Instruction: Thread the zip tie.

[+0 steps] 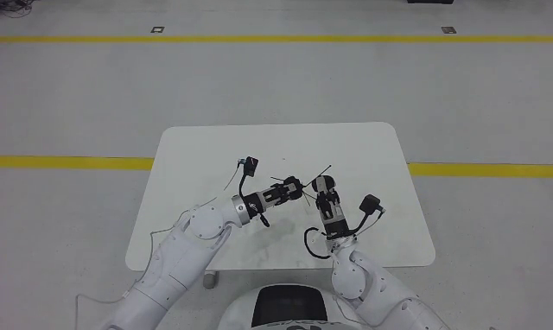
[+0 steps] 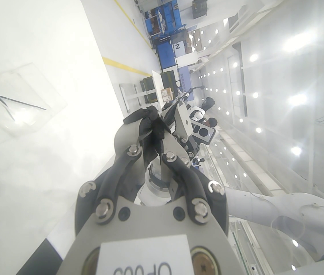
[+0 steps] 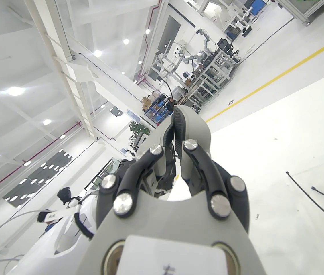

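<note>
Above the middle of the surface [image 1: 380,149] the two arms meet nose to nose, both held up off it. The left gripper [image 2: 150,124] has its jaws clenched on something thin and dark, which I take for one end of the zip tie [image 1: 323,170]. The right gripper [image 3: 176,120] has its jaws pinched tight on the strap too, and a free length curves up and away from the surface. Flat on the surface, a few spare ties [image 3: 305,186] lie crossed on a clear sheet [image 2: 39,87], untouched.

I would say the threading itself is the step in hand. The tie is lifted clear of the surface and gripped in two places, with its ends close together. Whether the tip has entered the slot in the head, I cannot tell. The next move calls for a fine line-up of tip and head, then a steady push through while the other side holds firm. The strap looks springy and could flick aside.
</note>
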